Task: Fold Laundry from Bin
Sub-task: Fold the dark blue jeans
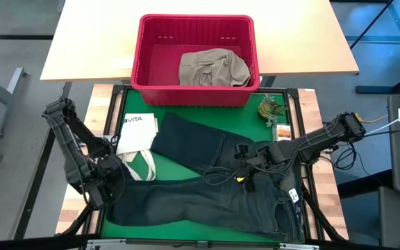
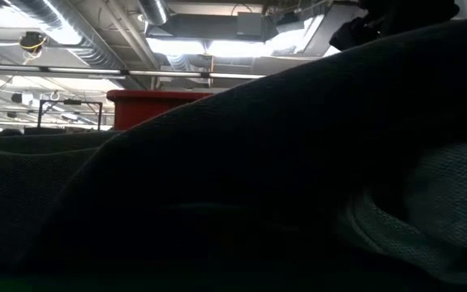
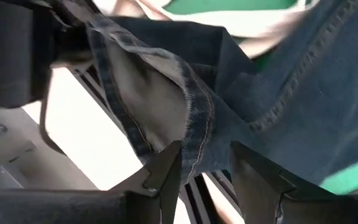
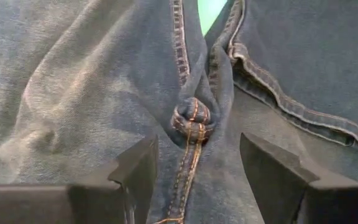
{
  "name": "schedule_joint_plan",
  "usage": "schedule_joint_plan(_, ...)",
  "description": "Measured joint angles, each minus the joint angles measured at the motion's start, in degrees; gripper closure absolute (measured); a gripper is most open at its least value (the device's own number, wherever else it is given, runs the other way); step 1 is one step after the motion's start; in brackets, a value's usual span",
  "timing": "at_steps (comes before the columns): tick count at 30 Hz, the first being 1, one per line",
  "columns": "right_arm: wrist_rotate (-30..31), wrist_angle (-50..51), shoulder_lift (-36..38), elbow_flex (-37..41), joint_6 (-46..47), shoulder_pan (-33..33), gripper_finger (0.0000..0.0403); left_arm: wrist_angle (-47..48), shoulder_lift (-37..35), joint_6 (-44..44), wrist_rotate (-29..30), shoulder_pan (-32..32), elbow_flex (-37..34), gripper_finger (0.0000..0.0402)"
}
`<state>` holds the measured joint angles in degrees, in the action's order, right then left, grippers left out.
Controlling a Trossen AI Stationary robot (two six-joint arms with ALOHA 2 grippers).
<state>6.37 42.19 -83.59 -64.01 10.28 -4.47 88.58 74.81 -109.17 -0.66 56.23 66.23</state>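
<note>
Much of the low view is blocked by dark jeans (image 2: 298, 162)

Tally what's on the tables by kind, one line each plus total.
Jeans: 1, spread on the green mat
Khaki garment: 1, in the red bin
Red bin: 1
White tote bag: 1
Small plant: 1
Total: 5

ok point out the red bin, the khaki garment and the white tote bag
red bin (image 1: 144, 52), high view, on its left wall
khaki garment (image 1: 212, 68), high view, middle of the crumpled cloth inside the bin
white tote bag (image 1: 135, 133), high view, on its flat printed body
</note>
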Motion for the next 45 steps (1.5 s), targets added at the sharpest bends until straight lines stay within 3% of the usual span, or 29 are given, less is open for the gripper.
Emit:
schedule_joint_plan(5,0.0,-1.0,0.0,0.0,0.0,0.0,0.0175,-4.2,0.0,2.8,-3.9,0.0,-0.1,0.0294)
schedule_joint_plan(11,0.0,-3.4,0.0,0.0,0.0,0.0,0.0175,-4.6,0.0,4.6,-4.4,0.0,1.5,0.0392)
schedule_joint_plan(20,0.0,-3.6,0.0,0.0,-0.1,0.0,0.0175,-3.5,0.0,4.3,-3.1,0.6,9.7,0.0400)
schedule_joint_plan(28,0.0,-3.6,0.0,0.0,-0.1,0.0,0.0175,-2.0,0.0,2.6,-2.9,0.5,7.9,0.0363)
schedule_joint_plan(39,0.0,-3.6,0.0,0.0,-0.1,0.0,0.0175,0.4,0.0,-0.2,-3.3,0.5,1.1,0.0240)
schedule_joint_plan(45,0.0,-3.6,0.0,0.0,-0.1,0.0,0.0175,0.2,0.0,-0.2,-3.3,0.5,-4.2,0.0200)
